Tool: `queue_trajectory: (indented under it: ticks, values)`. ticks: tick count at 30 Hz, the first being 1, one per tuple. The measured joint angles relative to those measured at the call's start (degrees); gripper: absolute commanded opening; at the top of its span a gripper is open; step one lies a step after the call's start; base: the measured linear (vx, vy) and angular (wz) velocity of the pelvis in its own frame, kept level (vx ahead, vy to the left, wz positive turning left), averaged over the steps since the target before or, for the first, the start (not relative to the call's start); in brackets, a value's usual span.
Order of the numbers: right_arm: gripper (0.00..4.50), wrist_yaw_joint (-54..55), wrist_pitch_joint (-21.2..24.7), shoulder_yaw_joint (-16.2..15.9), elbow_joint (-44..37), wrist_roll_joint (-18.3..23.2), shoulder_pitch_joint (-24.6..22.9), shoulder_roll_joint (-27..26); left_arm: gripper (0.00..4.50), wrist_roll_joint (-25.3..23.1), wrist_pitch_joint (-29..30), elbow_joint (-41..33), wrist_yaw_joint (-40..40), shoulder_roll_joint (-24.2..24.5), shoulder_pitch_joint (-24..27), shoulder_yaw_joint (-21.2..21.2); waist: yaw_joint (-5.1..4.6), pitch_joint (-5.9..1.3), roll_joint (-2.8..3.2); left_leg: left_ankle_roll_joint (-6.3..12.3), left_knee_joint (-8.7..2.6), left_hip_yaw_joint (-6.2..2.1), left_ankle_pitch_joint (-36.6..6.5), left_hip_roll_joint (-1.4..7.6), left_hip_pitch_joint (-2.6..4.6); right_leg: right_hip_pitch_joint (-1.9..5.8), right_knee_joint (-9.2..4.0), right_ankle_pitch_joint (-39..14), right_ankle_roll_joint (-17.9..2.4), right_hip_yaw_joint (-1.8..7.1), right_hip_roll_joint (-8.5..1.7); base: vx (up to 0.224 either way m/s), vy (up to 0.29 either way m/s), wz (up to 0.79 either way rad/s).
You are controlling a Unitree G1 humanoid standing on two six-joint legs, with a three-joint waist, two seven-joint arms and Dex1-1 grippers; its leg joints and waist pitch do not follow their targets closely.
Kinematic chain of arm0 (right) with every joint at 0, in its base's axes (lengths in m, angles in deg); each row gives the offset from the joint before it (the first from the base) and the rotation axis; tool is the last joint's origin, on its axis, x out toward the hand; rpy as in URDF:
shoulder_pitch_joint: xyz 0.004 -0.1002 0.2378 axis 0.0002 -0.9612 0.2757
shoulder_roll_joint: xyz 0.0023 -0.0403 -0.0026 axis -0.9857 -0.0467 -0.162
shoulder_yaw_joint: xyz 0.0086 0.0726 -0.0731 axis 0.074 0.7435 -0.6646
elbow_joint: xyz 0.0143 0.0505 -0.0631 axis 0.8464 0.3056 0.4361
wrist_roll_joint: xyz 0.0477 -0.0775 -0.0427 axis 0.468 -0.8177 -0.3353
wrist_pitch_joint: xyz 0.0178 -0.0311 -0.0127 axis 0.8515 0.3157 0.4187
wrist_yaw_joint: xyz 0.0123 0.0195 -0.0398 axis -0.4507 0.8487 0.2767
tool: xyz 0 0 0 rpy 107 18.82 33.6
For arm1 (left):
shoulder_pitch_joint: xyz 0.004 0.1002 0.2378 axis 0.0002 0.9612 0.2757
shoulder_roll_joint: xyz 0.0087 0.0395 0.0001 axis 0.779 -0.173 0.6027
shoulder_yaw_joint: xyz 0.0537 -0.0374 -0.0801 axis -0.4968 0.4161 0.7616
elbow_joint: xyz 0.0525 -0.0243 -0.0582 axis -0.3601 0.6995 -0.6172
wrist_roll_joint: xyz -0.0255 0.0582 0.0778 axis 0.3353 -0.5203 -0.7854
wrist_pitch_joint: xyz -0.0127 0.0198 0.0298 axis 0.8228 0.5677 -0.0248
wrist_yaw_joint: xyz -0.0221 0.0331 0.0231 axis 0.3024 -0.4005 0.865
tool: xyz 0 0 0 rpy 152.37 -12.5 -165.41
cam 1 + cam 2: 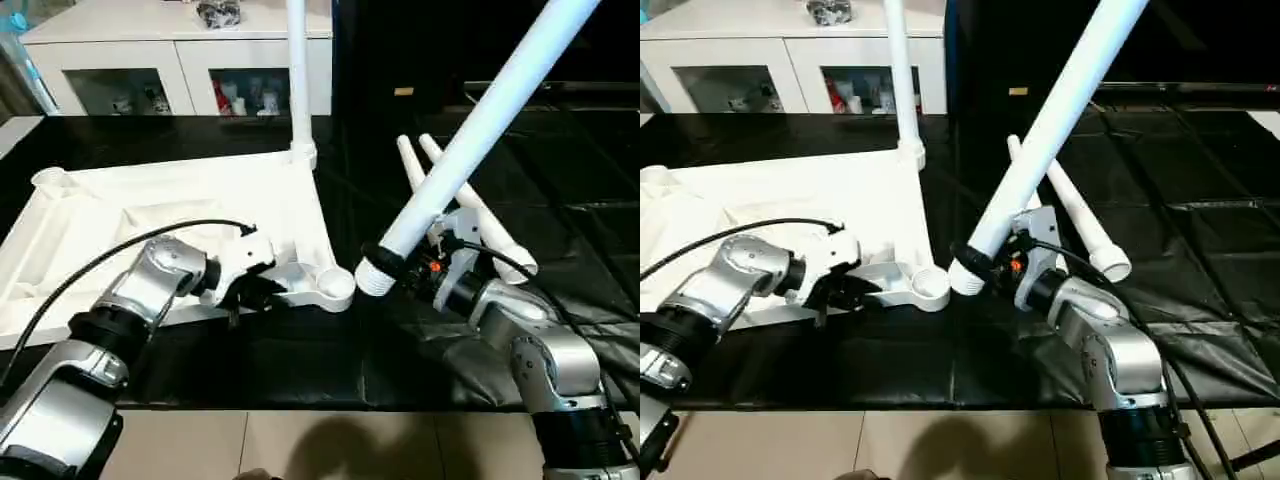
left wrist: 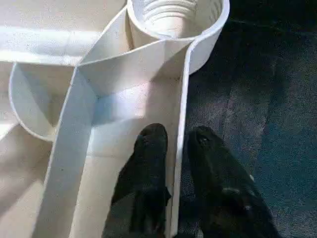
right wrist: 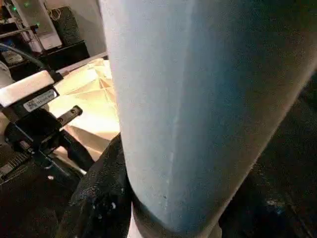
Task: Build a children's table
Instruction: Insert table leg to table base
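The white tabletop (image 1: 150, 215) lies underside up on the black mat. One white leg (image 1: 297, 70) stands upright in its far right corner socket. My left gripper (image 2: 178, 136) is shut on the tabletop's front rim, one black finger (image 2: 151, 148) inside the wall and one outside, just short of the empty threaded corner socket (image 1: 335, 285). My right gripper (image 1: 430, 265) is shut on a second leg (image 1: 480, 125). That leg tilts up to the right, its threaded end (image 1: 375, 272) close beside the socket. Two more legs (image 1: 470, 215) lie on the mat behind it.
A white glass-door cabinet (image 1: 180, 60) stands at the back. The black mat (image 1: 580, 200) stretches out to the right. Pale floor (image 1: 300, 445) runs along the front edge. A black cable (image 1: 120, 250) arcs over my left forearm.
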Motion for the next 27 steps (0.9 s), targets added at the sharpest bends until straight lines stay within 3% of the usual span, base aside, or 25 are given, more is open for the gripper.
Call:
queue_trajectory:
  ticks: [7, 20, 27]
  values:
    - [1.91, 0.0, 0.0, -1.1, 0.0, -0.4, 0.0, 0.3, 0.02, -0.3, -1.0, 1.4, 1.0, -0.2, -0.1, 1.1, -0.06, 0.00, 0.00, 0.01, 0.00, 0.00, 0.0, 0.00, -0.01, 0.00, -0.03, 0.0, 0.0, 0.00, 0.00, 0.000, 0.000, 0.00]
    - [1.91, -2.0, -1.2, -5.7, 6.6, -3.8, 5.9, -0.2, 0.00, -0.3, 6.2, 0.4, -4.8, -7.6, -0.8, 3.4, -0.01, -0.01, -0.02, 0.05, 0.03, 0.04, 0.0, 0.00, 0.02, 0.02, -0.01, 0.0, 0.0, 0.02, -0.01, 0.000, 0.000, 0.00]
    - [1.91, -2.0, -3.5, -5.7, 9.5, -4.8, 7.1, -0.2, 0.00, -2.6, 1.3, -0.8, -7.7, -7.6, 0.6, 3.3, 0.00, 0.01, -0.12, 0.05, -0.01, 0.04, 0.0, 0.00, -0.01, -0.03, 0.00, 0.0, 0.0, 0.01, -0.01, 0.000, 0.000, 0.00]
